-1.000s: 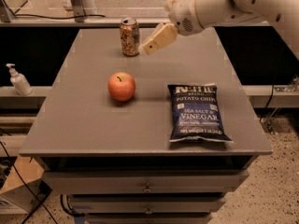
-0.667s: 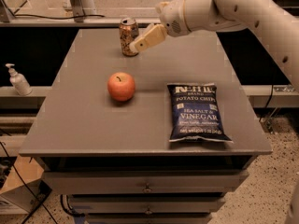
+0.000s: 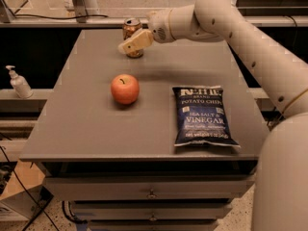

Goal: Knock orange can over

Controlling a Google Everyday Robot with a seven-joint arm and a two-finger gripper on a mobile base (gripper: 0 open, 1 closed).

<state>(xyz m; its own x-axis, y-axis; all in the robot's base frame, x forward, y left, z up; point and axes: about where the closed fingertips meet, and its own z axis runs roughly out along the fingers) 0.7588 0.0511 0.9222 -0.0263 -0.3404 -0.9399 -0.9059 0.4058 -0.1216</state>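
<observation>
Grey table (image 3: 72, 129) is standing at the centre of a dimly lit workroom, its flat top catching warm light. Below the top, drawers (image 3: 152, 194) with small round knobs are facing the camera. The gripper (image 3: 131, 43) is hanging over the table's far end. To the left, a white pump bottle (image 3: 18, 82) is standing upright on a pale ledge (image 3: 12, 96), with deep shadow filling the gap behind it. A speckled floor (image 3: 238, 218) is showing at bottom right. Beyond the table, a black cable (image 3: 53, 16) is running along a pale rail (image 3: 72, 23), and a metal post (image 3: 79, 1) is rising from a light floor.
</observation>
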